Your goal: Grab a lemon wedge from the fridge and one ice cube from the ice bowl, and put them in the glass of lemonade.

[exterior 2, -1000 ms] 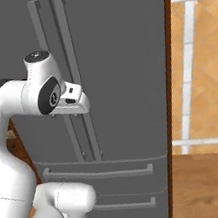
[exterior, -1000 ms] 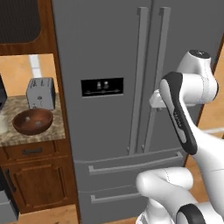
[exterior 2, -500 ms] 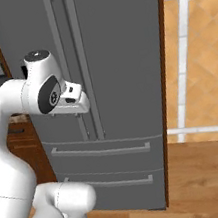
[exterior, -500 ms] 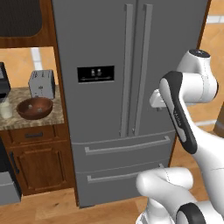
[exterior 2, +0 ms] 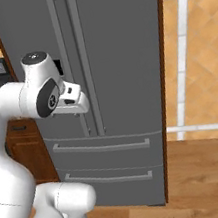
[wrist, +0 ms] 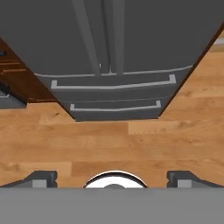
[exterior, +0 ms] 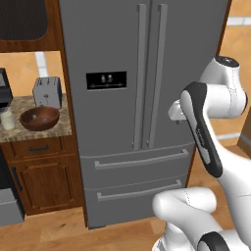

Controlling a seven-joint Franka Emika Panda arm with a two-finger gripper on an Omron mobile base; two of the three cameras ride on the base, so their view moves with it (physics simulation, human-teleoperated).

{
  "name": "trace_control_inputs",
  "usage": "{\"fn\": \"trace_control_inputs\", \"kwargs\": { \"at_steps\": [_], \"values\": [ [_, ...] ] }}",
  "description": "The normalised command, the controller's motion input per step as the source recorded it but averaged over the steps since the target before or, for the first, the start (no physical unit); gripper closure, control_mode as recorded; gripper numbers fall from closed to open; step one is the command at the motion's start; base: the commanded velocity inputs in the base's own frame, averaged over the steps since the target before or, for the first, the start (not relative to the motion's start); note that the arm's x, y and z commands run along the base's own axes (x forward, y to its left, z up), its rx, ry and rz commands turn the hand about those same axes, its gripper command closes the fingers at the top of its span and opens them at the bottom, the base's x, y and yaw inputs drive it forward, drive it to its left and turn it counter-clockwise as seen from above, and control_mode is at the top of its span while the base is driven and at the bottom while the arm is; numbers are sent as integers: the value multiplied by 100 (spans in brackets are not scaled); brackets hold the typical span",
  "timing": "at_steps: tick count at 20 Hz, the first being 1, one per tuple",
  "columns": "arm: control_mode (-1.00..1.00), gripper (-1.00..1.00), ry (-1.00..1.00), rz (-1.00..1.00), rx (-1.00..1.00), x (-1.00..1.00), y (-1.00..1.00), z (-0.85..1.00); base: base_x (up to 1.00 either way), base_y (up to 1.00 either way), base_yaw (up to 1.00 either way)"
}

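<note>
The fridge (exterior: 142, 98) stands shut in front of me, tall and grey, its long axis upright. It faces me, and the two bar handles (exterior: 149, 78) run vertically side by side down the middle where the doors meet. Below them lie two drawers, each with a long handle (exterior: 141, 160) set level. I judge I am at the first step, getting to the lemon wedge, which must be behind those closed doors, since I see it nowhere outside.

The next move, as I read it, is to bring the hand up to one of the upright bars, turn the fingers so they straddle it across its width, close on it and pull the door out on its hinge.

The arm (exterior: 206, 127) is folded up to the right of the handles, well clear of the doors. The gripper (wrist: 112, 178) hangs with its fingers spread as wide as they go and nothing between them. The hand camera looks down at the fridge's lower front and the wooden floor (wrist: 109, 140).

To the left, on the stone counter (exterior: 59, 130), sits the dark brown ice bowl (exterior: 39, 118) just in front of a toaster (exterior: 47, 91). I cannot make out any ice in it from here. The small pale tumbler at the counter's far left edge is probably the glass of lemonade (exterior: 7, 119), though it is too small to be sure.
</note>
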Motion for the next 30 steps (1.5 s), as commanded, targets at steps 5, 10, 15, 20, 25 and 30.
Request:
{"fn": "trace_control_inputs", "kwargs": {
  "at_steps": [5,10,15,20,25,30],
  "values": [
    [-100,-100,-18,0,0,-5,0,39,0,0,0],
    [-100,-100,-17,0,0,0,0,59,0,0,0],
    [-100,-100,-19,0,0,0,0,48,0,0,0],
    [-100,-100,-16,0,0,0,0,53,0,0,0],
    [-100,-100,-8,-3,0,0,0,30,0,0,0],
    [-100,-100,0,0,-1,11,-2,0,0,0,0]
  ]
}}
